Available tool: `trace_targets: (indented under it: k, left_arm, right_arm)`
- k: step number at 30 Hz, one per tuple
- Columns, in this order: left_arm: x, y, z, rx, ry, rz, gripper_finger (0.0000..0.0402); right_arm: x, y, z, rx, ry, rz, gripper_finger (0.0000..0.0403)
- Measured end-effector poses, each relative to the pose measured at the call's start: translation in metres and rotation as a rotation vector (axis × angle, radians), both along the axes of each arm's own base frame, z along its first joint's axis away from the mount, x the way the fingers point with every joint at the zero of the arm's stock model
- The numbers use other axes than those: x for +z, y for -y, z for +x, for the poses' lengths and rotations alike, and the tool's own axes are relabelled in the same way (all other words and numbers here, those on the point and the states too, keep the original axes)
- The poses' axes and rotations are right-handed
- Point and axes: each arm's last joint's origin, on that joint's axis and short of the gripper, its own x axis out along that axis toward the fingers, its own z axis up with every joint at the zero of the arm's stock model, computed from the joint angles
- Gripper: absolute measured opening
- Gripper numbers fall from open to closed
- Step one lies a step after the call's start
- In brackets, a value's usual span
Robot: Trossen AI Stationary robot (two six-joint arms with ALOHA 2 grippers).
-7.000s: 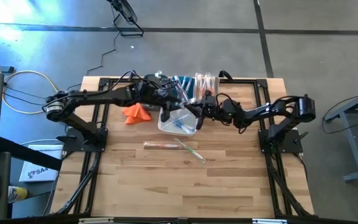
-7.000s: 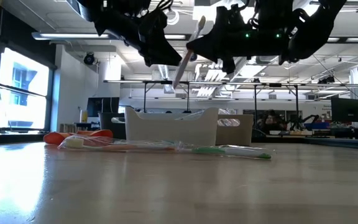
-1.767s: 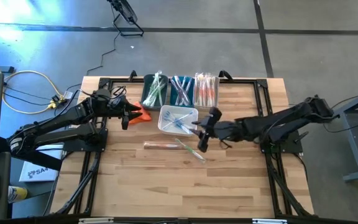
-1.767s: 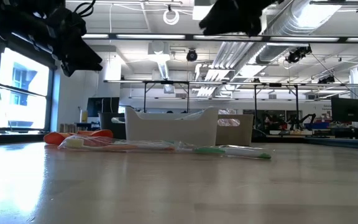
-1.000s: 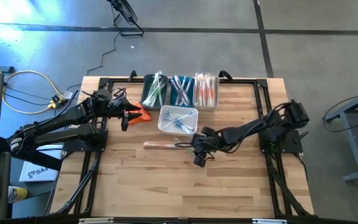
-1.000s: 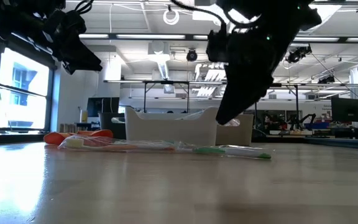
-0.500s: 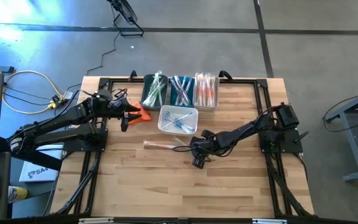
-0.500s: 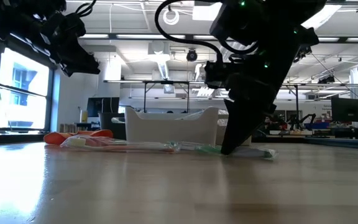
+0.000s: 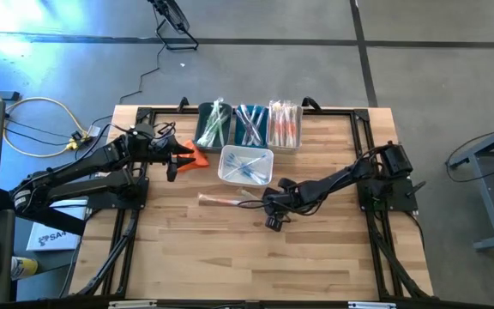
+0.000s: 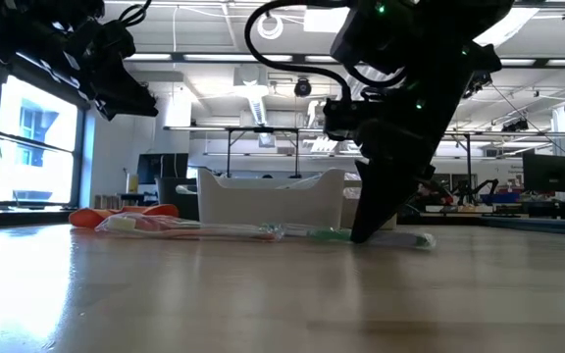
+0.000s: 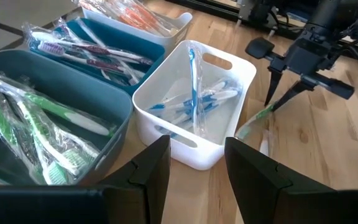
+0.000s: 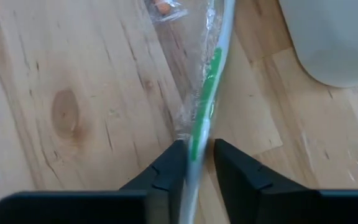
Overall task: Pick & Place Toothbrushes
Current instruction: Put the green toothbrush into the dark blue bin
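- Right gripper (image 12: 193,163): has come down to the tabletop since a second ago, fingers narrowed onto the green-handled, clear-wrapped toothbrush (image 12: 205,106), at the white bin's (image 9: 245,165) five o'clock.
- Meaning: grasp apparently forming; lift pending.
- Left gripper (image 11: 196,167): spread, empty, parked at nine o'clock.

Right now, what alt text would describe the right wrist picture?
The right tool has its two dark fingers either side of a wrapped green toothbrush lying on the wooden table. A white bin shows at one corner.
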Motion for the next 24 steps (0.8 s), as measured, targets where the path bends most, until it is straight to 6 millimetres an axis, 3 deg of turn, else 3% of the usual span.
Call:
trace_targets:
  k: [7, 14, 24]
  left_arm:
    - [0.000, 0.000, 0.000, 0.000, 0.000, 0.000, 0.0151]
    - [0.000, 0.000, 0.000, 0.000, 0.000, 0.000, 0.0151]
    - [0.000, 0.000, 0.000, 0.001, 0.000, -0.003, 0.0151]
  right_arm:
    - [0.001, 0.000, -0.002, 0.010, -0.015, 0.003, 0.0019]
    - [0.011, -0.002, -0.007, 0.057, -0.022, 0.072, 0.0023]
    - [0.070, 0.001, -0.017, 0.058, 0.166, 0.080, 0.0019]
